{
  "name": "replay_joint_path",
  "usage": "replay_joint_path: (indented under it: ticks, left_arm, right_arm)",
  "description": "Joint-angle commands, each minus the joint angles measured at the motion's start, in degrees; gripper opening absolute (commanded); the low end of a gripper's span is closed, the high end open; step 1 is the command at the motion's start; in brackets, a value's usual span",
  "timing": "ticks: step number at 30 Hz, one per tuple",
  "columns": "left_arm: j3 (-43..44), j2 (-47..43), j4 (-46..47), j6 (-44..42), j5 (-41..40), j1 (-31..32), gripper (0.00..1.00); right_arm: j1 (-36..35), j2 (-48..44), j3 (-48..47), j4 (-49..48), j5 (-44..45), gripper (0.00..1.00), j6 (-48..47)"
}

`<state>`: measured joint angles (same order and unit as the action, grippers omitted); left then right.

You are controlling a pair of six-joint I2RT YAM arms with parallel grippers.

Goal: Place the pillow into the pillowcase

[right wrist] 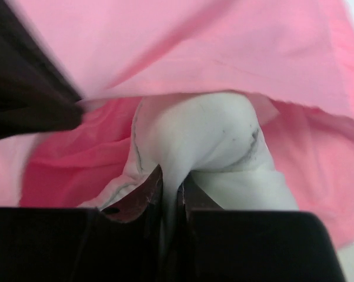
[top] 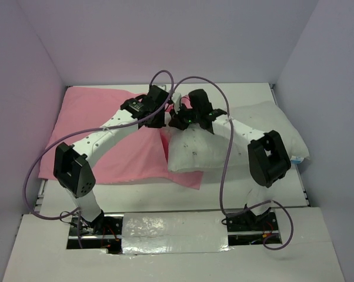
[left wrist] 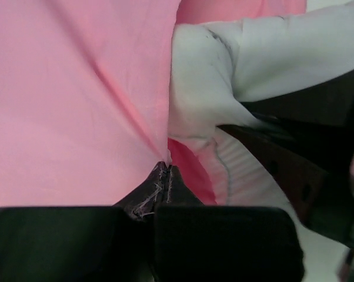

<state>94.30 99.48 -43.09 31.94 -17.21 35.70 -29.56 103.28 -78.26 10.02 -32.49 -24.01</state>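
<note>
Pillowcase (top: 100, 135) position: spread flat and pink on the counter (top: 283, 194), to the left of the pillow (top: 247, 135). Its right-hand border runs under the pillow's left edge. The pillow is the reference for all locations below.

Left gripper (top: 159, 116): reaches across the pillowcase to the pillow's far left corner. In the left wrist view its jaws are pressed fully together on a fold of pink pillowcase fabric, and creases radiate from the pinch point. The white pillow corner (left wrist: 200, 88) stands just beyond and to the right of that pinch, touching the pink fabric.

Right gripper (top: 180, 120): sits just beside the left gripper, over the same far left corner of the pillow. In the right wrist view its jaws are nearly closed, and the thin gap between them is filled by white pillow fabric. The gathered corner bulges out directly ahead of the jaws. One pink layer lies over the top of this corner, and more pink fabric, in shadow, lies to either side of it.

Pillow body: extends to the right of both grippers and lies on the counter. It is uncovered apart from the gripped corner. A small blue-white tag (top: 298, 160) shows at its near right edge.
</note>
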Motion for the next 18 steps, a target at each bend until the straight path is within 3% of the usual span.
replay_joint_path:
  ticks: [1, 8, 15, 18]
  left_arm:
    - [-0.70, -3.42, 2.13, 0.75, 1.22, 0.51, 0.00]
    - [-1.93, -3.95, 2.05, 0.57, 0.43, 0.51, 0.00]
    - [-3.16, -4.73, 1.96, 0.75, 0.07, 0.51, 0.00]
    - [-2.72, -4.30, 1.61, 1.19, -1.24, 0.51, 0.00]
  right_arm:
    - [-1.02, -6.95, 6.08, -28.01, 18.09, 0.00, 13.25]
    - [-5.06, -6.79, 9.53, -42.88, 35.45, 0.00, 20.15]
    - [-5.86, 3.23, -0.83, -39.82, 40.04, 0.00, 22.16]
    - [-6.03, 6.22, -2.16, -37.45, 37.25, 0.00, 21.90]
